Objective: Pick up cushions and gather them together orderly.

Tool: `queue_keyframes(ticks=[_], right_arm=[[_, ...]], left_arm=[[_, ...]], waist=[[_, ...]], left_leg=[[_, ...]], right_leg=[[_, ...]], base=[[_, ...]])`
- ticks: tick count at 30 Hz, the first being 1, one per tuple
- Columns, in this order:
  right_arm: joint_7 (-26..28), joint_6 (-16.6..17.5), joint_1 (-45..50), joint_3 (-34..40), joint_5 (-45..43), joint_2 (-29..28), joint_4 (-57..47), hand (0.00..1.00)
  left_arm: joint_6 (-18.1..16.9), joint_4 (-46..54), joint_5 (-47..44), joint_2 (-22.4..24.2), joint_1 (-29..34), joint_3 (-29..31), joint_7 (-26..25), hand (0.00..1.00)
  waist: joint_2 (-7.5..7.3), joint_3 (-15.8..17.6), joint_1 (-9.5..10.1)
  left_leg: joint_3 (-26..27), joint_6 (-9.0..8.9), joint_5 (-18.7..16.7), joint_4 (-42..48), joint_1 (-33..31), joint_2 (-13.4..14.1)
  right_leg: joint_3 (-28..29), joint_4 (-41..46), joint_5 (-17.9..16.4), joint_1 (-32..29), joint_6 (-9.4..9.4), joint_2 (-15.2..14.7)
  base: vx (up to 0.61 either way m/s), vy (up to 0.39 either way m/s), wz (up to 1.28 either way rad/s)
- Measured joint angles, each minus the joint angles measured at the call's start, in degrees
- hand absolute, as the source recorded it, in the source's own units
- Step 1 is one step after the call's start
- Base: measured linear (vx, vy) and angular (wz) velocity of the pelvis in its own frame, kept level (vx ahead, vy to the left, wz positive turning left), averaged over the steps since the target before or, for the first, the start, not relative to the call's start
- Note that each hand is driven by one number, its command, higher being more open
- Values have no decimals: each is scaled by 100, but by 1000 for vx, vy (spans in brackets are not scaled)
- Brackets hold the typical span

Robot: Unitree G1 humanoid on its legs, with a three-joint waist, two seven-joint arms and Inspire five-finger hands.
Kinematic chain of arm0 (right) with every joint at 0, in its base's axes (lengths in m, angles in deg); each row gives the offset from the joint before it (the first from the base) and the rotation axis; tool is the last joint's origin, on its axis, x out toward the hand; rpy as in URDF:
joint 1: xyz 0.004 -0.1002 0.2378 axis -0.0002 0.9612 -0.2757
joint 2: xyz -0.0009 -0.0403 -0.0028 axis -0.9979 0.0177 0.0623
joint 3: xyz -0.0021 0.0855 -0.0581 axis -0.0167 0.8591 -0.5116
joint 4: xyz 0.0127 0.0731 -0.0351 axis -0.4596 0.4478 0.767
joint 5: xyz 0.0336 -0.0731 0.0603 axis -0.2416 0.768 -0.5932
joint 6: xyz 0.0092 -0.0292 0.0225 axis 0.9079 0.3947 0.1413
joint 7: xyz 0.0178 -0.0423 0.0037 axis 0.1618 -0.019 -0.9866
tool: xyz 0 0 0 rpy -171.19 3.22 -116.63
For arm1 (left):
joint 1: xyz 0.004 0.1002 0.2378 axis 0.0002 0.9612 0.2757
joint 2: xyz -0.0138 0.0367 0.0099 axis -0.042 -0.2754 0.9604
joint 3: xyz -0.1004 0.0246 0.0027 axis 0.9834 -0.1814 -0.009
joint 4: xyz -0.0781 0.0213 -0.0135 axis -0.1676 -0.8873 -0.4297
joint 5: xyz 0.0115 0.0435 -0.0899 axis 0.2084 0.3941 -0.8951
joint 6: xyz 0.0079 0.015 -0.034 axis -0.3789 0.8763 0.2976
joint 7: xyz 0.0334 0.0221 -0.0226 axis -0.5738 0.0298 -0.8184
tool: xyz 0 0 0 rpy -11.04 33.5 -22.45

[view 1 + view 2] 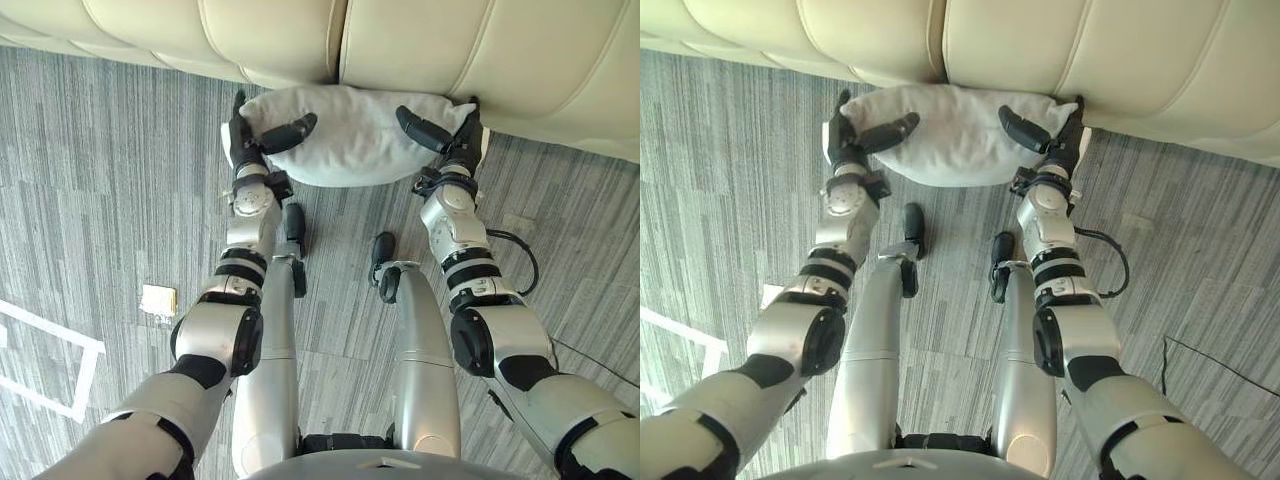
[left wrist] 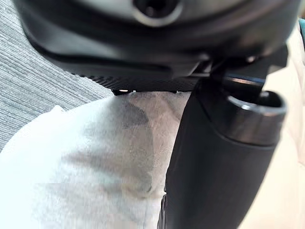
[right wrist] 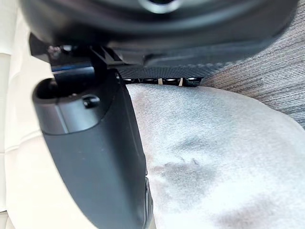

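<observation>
A pale grey cushion (image 1: 355, 140) is held between my two hands, just in front of the beige sofa (image 1: 420, 40) and above the carpet. My left hand (image 1: 243, 140) clasps the cushion's left end, with its thumb (image 1: 290, 133) laid across the top. At the right end my right hand (image 1: 462, 140) grips the same way, thumb (image 1: 425, 128) on top. The fingers of both hands reach round the far side and are mostly hidden. Each wrist view shows the dark thumb (image 2: 214, 167) (image 3: 95, 152) pressed into the grey fabric (image 2: 86, 157) (image 3: 224, 157).
The sofa's cushioned front runs across the top of the eye views, touching the cushion's far edge. Grey striped carpet (image 1: 100, 180) covers the floor. White tape lines (image 1: 60, 370) and a small pale square object (image 1: 158, 300) lie on the floor at the left.
</observation>
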Motion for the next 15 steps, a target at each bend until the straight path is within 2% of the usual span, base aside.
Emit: queue_keyframes(ticks=[3, 6, 9, 12, 15], right_arm=[[83, 0, -68, -40, -210, 3, -13, 0], [87, 0, -13, -227, -331, -125, -32, 0], [88, 66, 322, -502, -322, -227, -331, 0], [91, 94, 710, -544, -263, -258, -530, 0], [36, 101, 1334, -726, -228, -290, -928, 0]], left_arm=[[-8, 44, -97, -89, -22, -93, -138, 0], [6, 63, -96, -79, 27, -118, -248, 0], [44, 411, -84, -56, 286, -381, -345, 0], [63, 751, -82, -62, 633, -502, -355, 0], [63, 1305, -91, 64, 1245, -720, -376, 0]], waist=[[0, 1, -20], [0, 2, -26], [0, 2, -38], [0, 2, -61], [-3, -3, -74]], left_leg=[[-50, -54, 150, -45, -182, 9], [-158, -136, 233, -65, -186, 31], [-171, -179, 281, -133, -74, 39], [-159, -183, 279, -215, 194, 43], [-102, -183, 300, -581, 873, 50]], right_leg=[[-36, 117, 50, -250, -70, -1], [-131, 161, 58, -246, -92, 13], [-145, 176, 62, -175, -101, 20], [-148, 101, 52, 93, -120, 22], [-140, -218, 84, 724, -168, 41]], base=[[-97, -49, 7], [-38, -57, 8], [-3, -48, 3], [0, 0, 0], [3, -19, -8]])
